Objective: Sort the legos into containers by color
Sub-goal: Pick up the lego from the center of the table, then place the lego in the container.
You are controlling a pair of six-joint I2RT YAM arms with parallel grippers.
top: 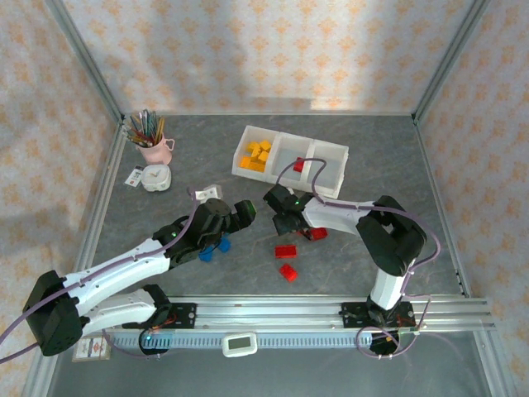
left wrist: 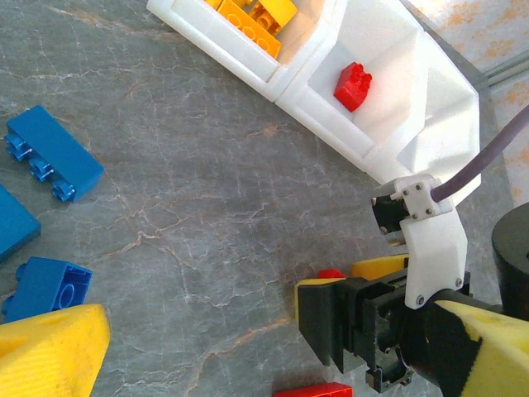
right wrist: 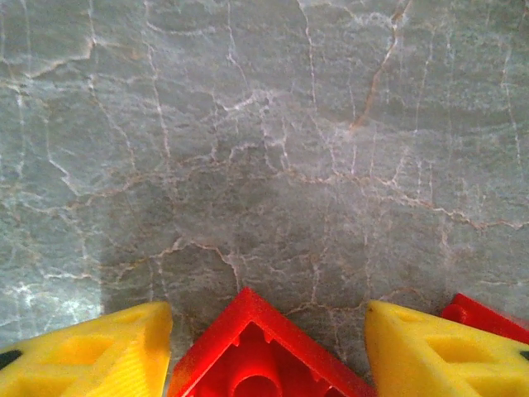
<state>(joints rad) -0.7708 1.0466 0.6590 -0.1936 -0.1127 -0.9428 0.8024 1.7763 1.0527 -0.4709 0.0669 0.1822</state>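
Red lego [right wrist: 252,364] lies on the surface [right wrist: 264,124], bracketed by the right pincer [right wrist: 266,331]. Its fingers look right against the brick; can't tell if the pinch is made. Step in hand, I'd say: picking a red. Next calls for a firm squeeze, a lift, then a carry to the tray [top: 331,149], middle bin, where one red [top: 298,165] sits. Yellows [top: 256,155] are in the left bin. Spare reds [top: 286,251] lie near. Left pincer [top: 242,212] gapes wide, empty, near blues [top: 213,248].
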